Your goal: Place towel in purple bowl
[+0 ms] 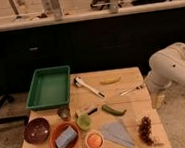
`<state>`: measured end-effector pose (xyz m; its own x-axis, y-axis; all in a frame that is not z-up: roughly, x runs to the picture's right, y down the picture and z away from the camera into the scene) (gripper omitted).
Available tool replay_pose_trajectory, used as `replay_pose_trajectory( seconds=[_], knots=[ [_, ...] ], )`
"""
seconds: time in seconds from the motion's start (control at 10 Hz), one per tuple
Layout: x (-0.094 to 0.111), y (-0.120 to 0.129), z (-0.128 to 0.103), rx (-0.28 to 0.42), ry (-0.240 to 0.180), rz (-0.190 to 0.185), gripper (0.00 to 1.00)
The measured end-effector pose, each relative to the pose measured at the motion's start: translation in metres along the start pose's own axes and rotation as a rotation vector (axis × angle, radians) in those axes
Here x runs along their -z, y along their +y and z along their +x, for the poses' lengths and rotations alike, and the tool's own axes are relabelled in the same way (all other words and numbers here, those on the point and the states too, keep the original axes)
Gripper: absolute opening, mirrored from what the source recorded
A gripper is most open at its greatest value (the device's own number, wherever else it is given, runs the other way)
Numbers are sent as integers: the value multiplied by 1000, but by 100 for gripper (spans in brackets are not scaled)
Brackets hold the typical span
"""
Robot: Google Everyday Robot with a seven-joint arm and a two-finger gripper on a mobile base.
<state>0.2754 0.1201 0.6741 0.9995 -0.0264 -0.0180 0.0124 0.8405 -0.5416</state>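
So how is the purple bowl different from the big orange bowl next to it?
The purple bowl is dark and empty; the orange bowl is bright and holds a blue-grey block. The purple bowl sits further left, the orange bowl nearer the front. Both are round and upright. The end effector hangs beside the table's right edge.

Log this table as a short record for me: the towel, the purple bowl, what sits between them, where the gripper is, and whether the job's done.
towel: grey, folded, lying flat near the table's front edge
purple bowl: front left of the table, nothing visible inside
between them: orange bowl holding a blue-grey sponge; orange cup
right of towel: grapes
gripper: raised beside the table's right edge, apart from the towel
task status: towel not yet in the purple bowl
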Motion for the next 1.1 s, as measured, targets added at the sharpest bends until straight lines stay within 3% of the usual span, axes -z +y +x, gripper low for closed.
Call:
replay_pose_trajectory(
  seconds=[0.4,0.7,1.1],
  knots=[
    [-7,24,-13,5,32,2,80],
    [-27,46,-18,-67,-20,-29,80],
    [-61,69,-39,-130,-85,-103,80]
  ],
)
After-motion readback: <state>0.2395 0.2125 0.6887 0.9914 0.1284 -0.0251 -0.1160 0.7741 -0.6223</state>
